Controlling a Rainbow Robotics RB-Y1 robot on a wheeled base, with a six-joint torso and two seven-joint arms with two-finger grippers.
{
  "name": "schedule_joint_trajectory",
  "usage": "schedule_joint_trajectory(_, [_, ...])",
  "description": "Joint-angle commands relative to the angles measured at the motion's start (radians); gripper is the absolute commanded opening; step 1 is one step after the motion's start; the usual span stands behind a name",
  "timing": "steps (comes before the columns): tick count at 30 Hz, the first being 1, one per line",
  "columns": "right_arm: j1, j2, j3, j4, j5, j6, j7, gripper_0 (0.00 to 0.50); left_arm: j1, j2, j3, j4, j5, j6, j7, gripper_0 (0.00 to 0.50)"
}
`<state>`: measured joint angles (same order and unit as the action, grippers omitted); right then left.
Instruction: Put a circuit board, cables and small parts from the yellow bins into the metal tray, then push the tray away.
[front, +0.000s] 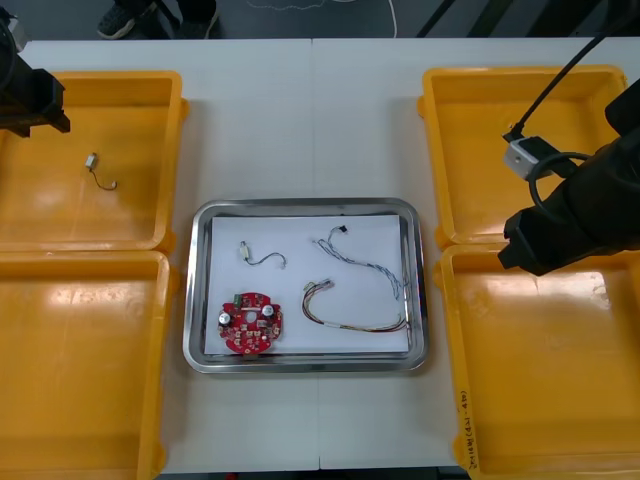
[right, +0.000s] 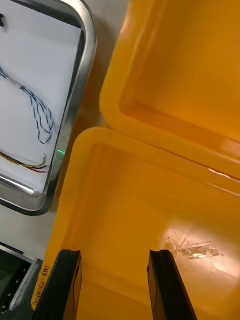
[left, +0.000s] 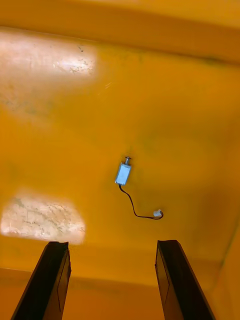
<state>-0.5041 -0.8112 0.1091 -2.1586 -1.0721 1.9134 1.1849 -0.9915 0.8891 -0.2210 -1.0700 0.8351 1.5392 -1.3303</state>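
The front view looks steeply down on the whole table. The right wrist view sits close over the right near bin, sharing a corner of the metal tray with it. The left wrist view faces down into the left far bin, seemingly from lower

Bins plain yellow w/ pale glare patches; tray shiny silver rim, white inside. Circuit board red w/ white and silver spots. Blue/white cable twisted, red/yellow cable striped; small metal part silver-grey w/ blk lead, white plug.
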Motion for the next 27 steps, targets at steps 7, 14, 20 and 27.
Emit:
schedule_joint_trajectory(7, [0.133,-0.043,-0.078,-0.11,0.09,0.007,-0.139,0.386,-0.056,-0.042,-0.035,0.099,0.007,-0.129,0.066,0.5])
schedule_joint_trajectory(14, [0.229,-0.043,-0.143,-0.113,0.118,0.007,-0.129,0.387,-0.056,-0.087,-0.038,0.145,-0.007,-0.169,0.054,0.5])
schedule_joint_trajectory(20, [0.277,-0.043,-0.177,-0.113,0.135,0.003,-0.125,0.387,-0.056,-0.099,-0.098,0.179,-0.005,-0.221,0.054,0.5])
schedule_joint_trajectory(27, [0.305,-0.013,-0.184,-0.121,0.189,-0.002,-0.119,0.385,-0.056,-0.105,-0.138,0.216,0.001,-0.291,0.046,0.5])
